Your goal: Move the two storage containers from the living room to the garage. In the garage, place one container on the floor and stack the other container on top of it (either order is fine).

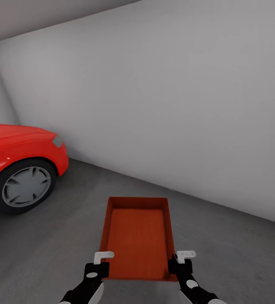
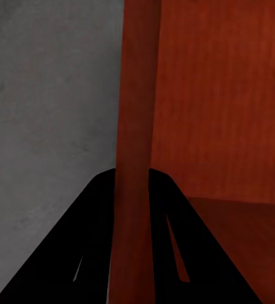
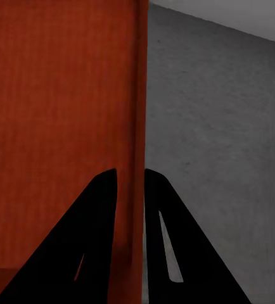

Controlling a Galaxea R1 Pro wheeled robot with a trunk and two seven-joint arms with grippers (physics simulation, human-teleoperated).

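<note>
1. We're in the garage: rough dark grey concrete floor (image 1: 221, 253) underfoot, a plain white wall (image 1: 175, 105) ahead, and the front corner of a glossy red car (image 1: 14, 147) with a silver-spoked wheel off to the left.

2. One orange-red rectangular open-topped storage container (image 1: 138, 240) is out in front of the robot, held between both arms, long axis pointing toward the wall. I can't tell whether it's resting on the concrete or hanging just above it.

3. The left gripper (image 1: 98, 265) is clamped on the near left side wall. In the left wrist view its two black fingers (image 2: 80, 253) straddle the thin red wall, one inside the bin, one outside over the grey floor.

4. Same story on the other side: the right gripper (image 1: 180, 264) is pinched onto the near right wall, with a dark finger (image 3: 90, 240) on each face of it in the right wrist view.

5. Progress, as I judge it: this bin has made it to the garage and is at or near its set-down. A second bin isn't visible here, so I can't say whether this one is the base or the other is yet to come.

6. The bin itself: empty, finely ribbed bottom, thin upright walls slightly darker than the base, square corners, sitting level and undamaged.
</note>
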